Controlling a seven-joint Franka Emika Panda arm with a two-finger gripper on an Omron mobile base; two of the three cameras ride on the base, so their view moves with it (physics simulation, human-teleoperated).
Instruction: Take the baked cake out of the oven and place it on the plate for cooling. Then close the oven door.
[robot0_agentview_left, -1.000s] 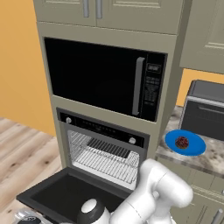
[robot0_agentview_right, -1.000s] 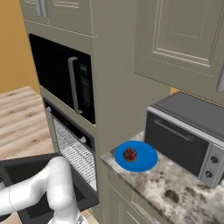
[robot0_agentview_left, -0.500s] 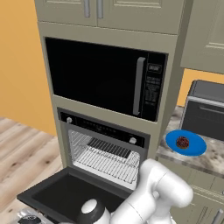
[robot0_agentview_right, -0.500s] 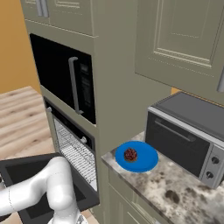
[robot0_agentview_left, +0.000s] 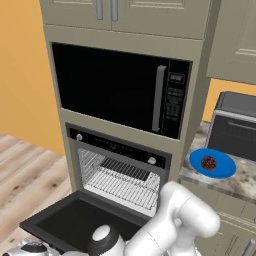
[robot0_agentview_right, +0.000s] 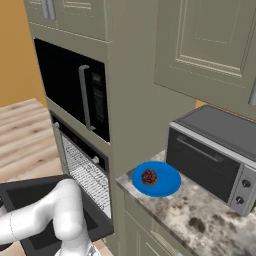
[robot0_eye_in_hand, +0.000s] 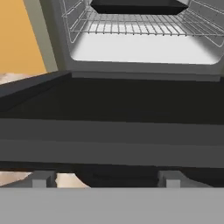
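The baked cake (robot0_agentview_left: 208, 162) (robot0_agentview_right: 149, 176), a small dark brown lump, lies on the blue plate (robot0_agentview_left: 224, 169) (robot0_agentview_right: 167, 184) on the counter right of the oven (robot0_agentview_left: 117, 147). The oven door (robot0_agentview_left: 75, 225) (robot0_agentview_right: 30, 195) (robot0_eye_in_hand: 113, 105) hangs open and lies flat. My gripper (robot0_agentview_left: 30, 248) (robot0_eye_in_hand: 107, 179) is low at the door's front edge, facing the bright cavity and its wire rack (robot0_eye_in_hand: 140, 28). In the hand view its fingertips (robot0_eye_in_hand: 43, 178) stand wide apart, open, with the door's handle edge close ahead and nothing gripped.
A black microwave (robot0_agentview_left: 115, 90) with a vertical handle sits above the oven. A silver toaster oven (robot0_agentview_left: 235, 130) (robot0_agentview_right: 210, 150) stands on the speckled counter (robot0_agentview_right: 200, 220) behind the plate. Wood floor lies to the left of the door.
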